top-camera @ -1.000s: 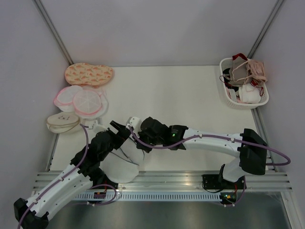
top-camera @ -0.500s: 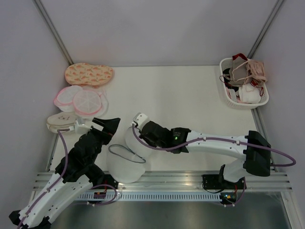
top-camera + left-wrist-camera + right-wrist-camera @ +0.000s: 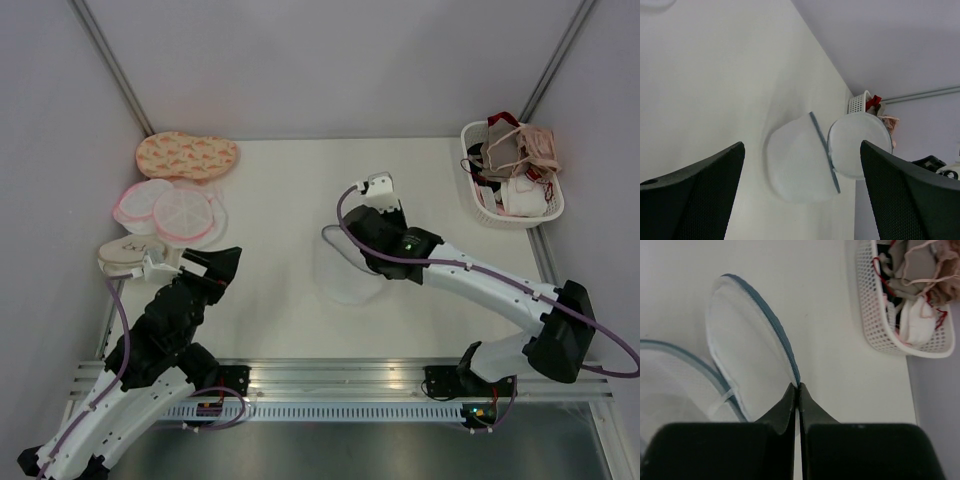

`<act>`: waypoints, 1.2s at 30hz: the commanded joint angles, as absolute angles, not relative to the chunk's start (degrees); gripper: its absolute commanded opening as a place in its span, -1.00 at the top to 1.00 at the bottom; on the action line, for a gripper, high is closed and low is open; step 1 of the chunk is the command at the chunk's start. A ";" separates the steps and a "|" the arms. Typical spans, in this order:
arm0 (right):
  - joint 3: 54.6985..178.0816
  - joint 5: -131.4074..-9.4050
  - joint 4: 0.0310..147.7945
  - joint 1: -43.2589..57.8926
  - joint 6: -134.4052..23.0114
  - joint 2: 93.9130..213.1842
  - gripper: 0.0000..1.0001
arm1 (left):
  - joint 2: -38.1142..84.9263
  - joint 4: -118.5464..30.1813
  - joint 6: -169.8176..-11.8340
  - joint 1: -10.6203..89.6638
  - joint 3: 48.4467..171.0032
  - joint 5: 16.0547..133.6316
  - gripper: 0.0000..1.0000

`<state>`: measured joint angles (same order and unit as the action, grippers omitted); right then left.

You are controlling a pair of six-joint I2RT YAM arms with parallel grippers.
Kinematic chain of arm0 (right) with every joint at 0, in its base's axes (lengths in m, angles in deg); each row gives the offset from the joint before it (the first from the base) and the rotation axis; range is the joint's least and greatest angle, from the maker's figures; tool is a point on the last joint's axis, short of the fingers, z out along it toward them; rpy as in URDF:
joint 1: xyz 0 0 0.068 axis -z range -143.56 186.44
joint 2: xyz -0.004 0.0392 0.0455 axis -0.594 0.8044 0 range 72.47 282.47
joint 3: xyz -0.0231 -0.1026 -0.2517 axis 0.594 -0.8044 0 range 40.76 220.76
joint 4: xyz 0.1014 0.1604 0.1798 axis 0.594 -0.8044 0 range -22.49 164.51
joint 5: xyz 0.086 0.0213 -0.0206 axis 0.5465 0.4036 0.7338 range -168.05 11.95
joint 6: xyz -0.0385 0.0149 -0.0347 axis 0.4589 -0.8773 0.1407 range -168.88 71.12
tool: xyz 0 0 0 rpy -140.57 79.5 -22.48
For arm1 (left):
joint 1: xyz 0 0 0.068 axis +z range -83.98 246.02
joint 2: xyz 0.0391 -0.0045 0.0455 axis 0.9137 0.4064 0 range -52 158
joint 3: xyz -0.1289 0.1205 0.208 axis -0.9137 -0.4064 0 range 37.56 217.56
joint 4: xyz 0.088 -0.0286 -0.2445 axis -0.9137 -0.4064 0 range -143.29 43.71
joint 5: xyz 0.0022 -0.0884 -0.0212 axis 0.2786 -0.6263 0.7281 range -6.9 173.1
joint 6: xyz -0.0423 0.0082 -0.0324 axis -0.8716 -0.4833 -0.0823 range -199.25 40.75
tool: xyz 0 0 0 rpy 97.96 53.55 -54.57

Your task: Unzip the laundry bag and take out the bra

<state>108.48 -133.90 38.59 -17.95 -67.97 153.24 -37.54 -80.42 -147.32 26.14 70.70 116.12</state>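
Observation:
The laundry bag point(image 3: 347, 272) point(image 3: 799, 165) point(image 3: 747, 347), white mesh with a blue-grey zipper rim, hangs open in two halves over the middle of the table. My right gripper point(image 3: 396, 222) point(image 3: 799, 386) is shut on its zipper rim. Nothing shows inside the visible halves. My left gripper point(image 3: 206, 262) point(image 3: 801, 145) stands open and empty to the left, well apart from the bag. A pale pink bra point(image 3: 540, 146) point(image 3: 940, 262) with thin straps lies on top in the white basket point(image 3: 520, 222) point(image 3: 875, 315) at the back right.
An orange patterned oval case point(image 3: 187, 155), pink-rimmed round mesh cases point(image 3: 175, 212) and a beige case point(image 3: 130, 256) lie along the left wall. The basket also holds a taupe bra and a white garment. Walls close in left, right and behind.
My right gripper has carried the bag from the near-left edge up and right to mid-table. The left arm has drawn back to the left, away from the bag.

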 commanded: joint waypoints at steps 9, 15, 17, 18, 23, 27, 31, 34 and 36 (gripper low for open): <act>111.50 -131.74 44.10 -19.89 -54.16 163.85 0.99 | -37.50 -81.00 -145.69 26.29 71.39 116.24 -0.99; 116.07 -133.06 46.91 -22.79 -53.10 177.66 0.99 | -39.08 -81.79 -146.13 26.29 70.43 115.19 -0.99; 117.65 -133.24 48.66 -23.06 -52.23 180.99 0.99 | -39.52 -82.14 -146.22 26.29 70.25 115.01 -0.99; 119.23 -133.50 48.76 -23.06 -52.14 181.97 0.92 | -40.13 -82.58 -146.22 26.29 70.16 114.92 -0.99; 120.12 -133.42 49.28 -23.93 -52.57 182.08 -0.96 | -41.71 -83.46 -146.48 26.29 69.81 114.57 -0.99; 116.96 -128.33 52.09 -25.34 -53.45 174.00 -0.96 | -42.24 -83.55 -146.66 26.29 69.20 114.31 -0.99; 112.92 -118.78 53.24 -25.96 -57.66 160.93 -0.96 | -42.16 -82.42 -145.26 26.29 69.11 112.64 -0.99; 108.27 -112.61 55.43 -26.05 -62.66 151.35 -0.96 | -41.81 -79.70 -142.45 26.29 68.41 109.39 -0.99; 105.37 -111.10 55.09 -26.05 -64.52 146.93 -0.95 | -41.11 -76.80 -138.60 26.29 67.44 105.36 -0.99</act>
